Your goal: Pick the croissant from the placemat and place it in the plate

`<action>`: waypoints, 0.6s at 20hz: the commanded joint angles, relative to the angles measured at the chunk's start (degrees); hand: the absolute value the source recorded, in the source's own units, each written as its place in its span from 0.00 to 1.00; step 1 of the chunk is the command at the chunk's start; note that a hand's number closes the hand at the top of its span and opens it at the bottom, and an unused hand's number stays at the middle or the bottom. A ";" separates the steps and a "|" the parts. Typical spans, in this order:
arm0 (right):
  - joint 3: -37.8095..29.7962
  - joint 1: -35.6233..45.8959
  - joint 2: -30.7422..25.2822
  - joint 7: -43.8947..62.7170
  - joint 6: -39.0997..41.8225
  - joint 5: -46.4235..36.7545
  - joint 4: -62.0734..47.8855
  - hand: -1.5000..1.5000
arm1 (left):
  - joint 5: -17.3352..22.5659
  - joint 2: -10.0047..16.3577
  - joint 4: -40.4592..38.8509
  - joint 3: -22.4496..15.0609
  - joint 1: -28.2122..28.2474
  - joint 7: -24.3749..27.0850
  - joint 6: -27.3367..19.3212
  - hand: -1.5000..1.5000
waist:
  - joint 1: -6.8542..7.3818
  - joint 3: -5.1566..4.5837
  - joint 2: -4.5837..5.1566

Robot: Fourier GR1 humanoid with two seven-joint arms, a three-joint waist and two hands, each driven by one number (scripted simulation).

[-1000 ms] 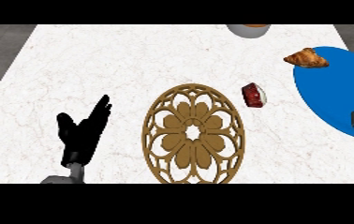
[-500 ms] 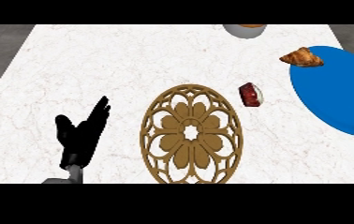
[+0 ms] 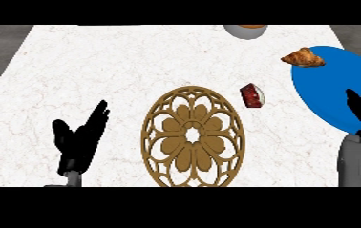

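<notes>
Lying on blue placemat [image 3: 328,96]: croissant [image 3: 303,57].

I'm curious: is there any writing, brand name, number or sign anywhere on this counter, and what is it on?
None: no text, number or sign can be read anywhere in this view.
The plate bears only an openwork flower pattern, no letters.
The blue placemat, the croissant, the small red item and the marbled counter carry no markings.

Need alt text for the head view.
A golden croissant lies at the far edge of a round blue placemat, apart from the tan openwork plate at centre. Black left hand rests open lower left; right hand shows at right edge.
</notes>
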State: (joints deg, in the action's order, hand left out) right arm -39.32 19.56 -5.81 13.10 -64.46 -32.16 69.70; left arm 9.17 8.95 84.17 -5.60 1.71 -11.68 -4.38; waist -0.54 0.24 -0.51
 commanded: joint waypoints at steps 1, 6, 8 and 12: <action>8.87 -8.90 5.52 -0.25 0.08 3.12 8.45 0.00 | -1.02 -1.70 -3.48 -0.94 -0.89 -0.63 -0.59 0.50 | -0.15 -0.27 0.28; 19.98 -18.51 5.72 9.98 -3.10 -2.94 15.02 0.00 | -2.48 -2.84 -4.29 -0.54 -3.44 -0.45 -1.83 0.50 | 0.12 -0.30 0.40; 21.92 -19.52 5.75 12.53 -5.47 -6.07 13.96 0.00 | -2.74 -2.40 -0.27 -1.08 -1.35 -2.84 -1.81 0.50 | 0.49 -0.27 0.44; 30.75 -22.95 5.78 21.31 -11.55 -12.12 14.74 0.00 | -3.77 -3.90 -4.49 -1.02 -3.66 -1.09 -2.35 0.50 | 0.41 -0.29 0.53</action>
State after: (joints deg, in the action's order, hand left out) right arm -15.56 -1.04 -0.38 27.42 -66.78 -39.53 84.72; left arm 7.33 7.42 83.35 -5.65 0.30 -12.38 -4.76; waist -0.10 0.19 -0.36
